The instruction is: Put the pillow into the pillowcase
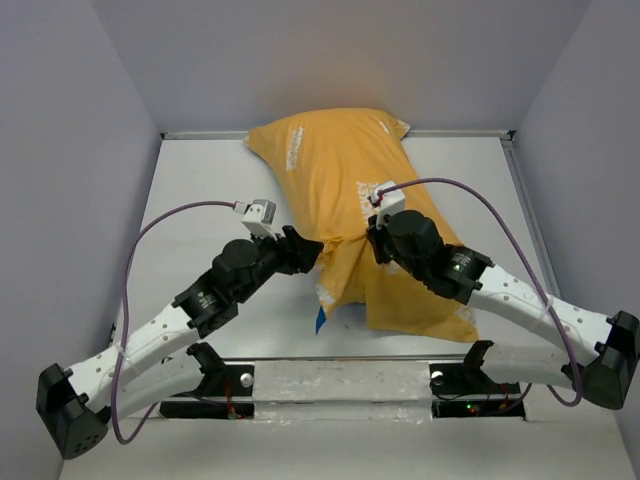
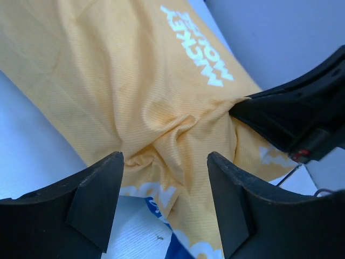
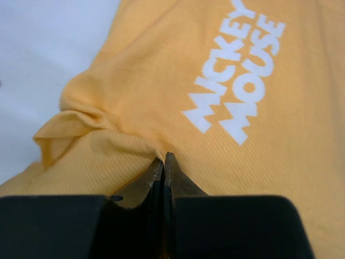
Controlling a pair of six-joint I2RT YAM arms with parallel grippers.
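Top external: the pillowcase (image 1: pixel 340 170) lies yellow side up on the table (image 1: pixel 200 180), running from the far centre towards the near right, plump along most of its length. No bare pillow shows in any view. Judging by the bulk, it is already inside or nearly so.

Left wrist view: the left gripper (image 2: pixel 164 157) has its jaws spread wide with nothing between them. It hovers just over a bunched fold near the case's left edge. The blue lining (image 2: pixel 161 216) shows at the hem below, so the mouth is probably at this near end.

Right wrist view: the right gripper (image 3: pixel 163 157) is clamped on a pinch of yellow cloth, with puckers running into the fingertips. From above it sits mid-case, just right of the left gripper (image 1: pixel 312 252), and the two are near each other but apart.

Step in hand, as a judgement: late stage, pulling the case down over the pillow and regripping the hem.

Next move calls for:
- the left gripper to go down onto the bunched fold or the hem edge and close on one layer of cloth only;
- the right gripper (image 1: pixel 374 240) to keep its pinch as an anchor;
- then a pull towards the near edge to cover any of the pillow left out.

Risk: catching both layers would close off the mouth.
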